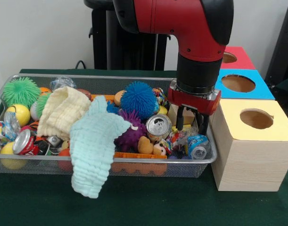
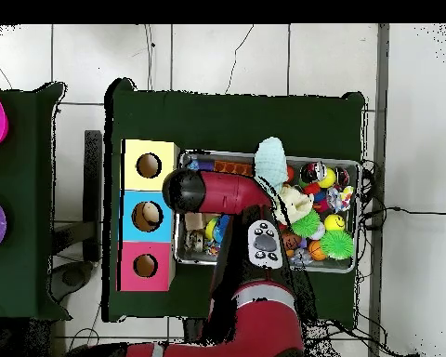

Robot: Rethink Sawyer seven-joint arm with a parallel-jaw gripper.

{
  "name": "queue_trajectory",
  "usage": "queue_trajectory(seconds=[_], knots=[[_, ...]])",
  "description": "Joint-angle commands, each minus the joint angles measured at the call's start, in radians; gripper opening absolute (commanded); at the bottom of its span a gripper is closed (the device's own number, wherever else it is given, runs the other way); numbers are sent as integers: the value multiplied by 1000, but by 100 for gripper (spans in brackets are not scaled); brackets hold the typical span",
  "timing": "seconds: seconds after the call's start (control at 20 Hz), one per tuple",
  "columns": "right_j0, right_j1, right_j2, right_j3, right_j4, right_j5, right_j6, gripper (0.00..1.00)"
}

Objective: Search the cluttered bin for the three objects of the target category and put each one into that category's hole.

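Note:
My gripper (image 1: pixel 191 120) hangs open over the right end of the wire bin (image 1: pixel 111 78), its fingertips just above the clutter with nothing between them. Below it lies a crushed plastic bottle with a blue label (image 1: pixel 198 146). A silver can (image 1: pixel 158 126) stands to its left, and a red can (image 1: pixel 23 141) lies at the bin's left end. To the right stand three boxes with round holes: yellow (image 1: pixel 256 118), blue (image 1: pixel 238 83) and red (image 1: pixel 232 57). In the overhead view the arm (image 2: pixel 217 193) hides the gripper and part of the bin's end beside the boxes (image 2: pixel 149 165).
The bin also holds a blue spiky ball (image 1: pixel 139 99), a purple one (image 1: pixel 132 130), a green one (image 1: pixel 21 92), a cream cloth (image 1: pixel 62 111) and several small toys. A mint cloth (image 1: pixel 93 150) drapes over the front rim. The yellow box stands against the bin's right end.

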Motion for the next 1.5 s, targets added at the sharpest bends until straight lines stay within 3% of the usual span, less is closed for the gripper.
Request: queue_trajectory(seconds=[0.05, 0.45, 0.7, 0.9, 1.05, 1.25, 1.5], knots=[[-3, -8, 112, -38, -49, 84, -67, 100], [5, 25, 101, -55, -52, 43, -37, 100], [42, 6, 62, -93, -34, 108, 8, 100], [57, 50, 35, -126, -44, 69, 37, 100], [48, 58, 18, -124, -68, 48, 27, 100], [-2, 54, 49, -87, -92, 11, -17, 100], [0, 56, 52, -90, -90, 11, -7, 100]])
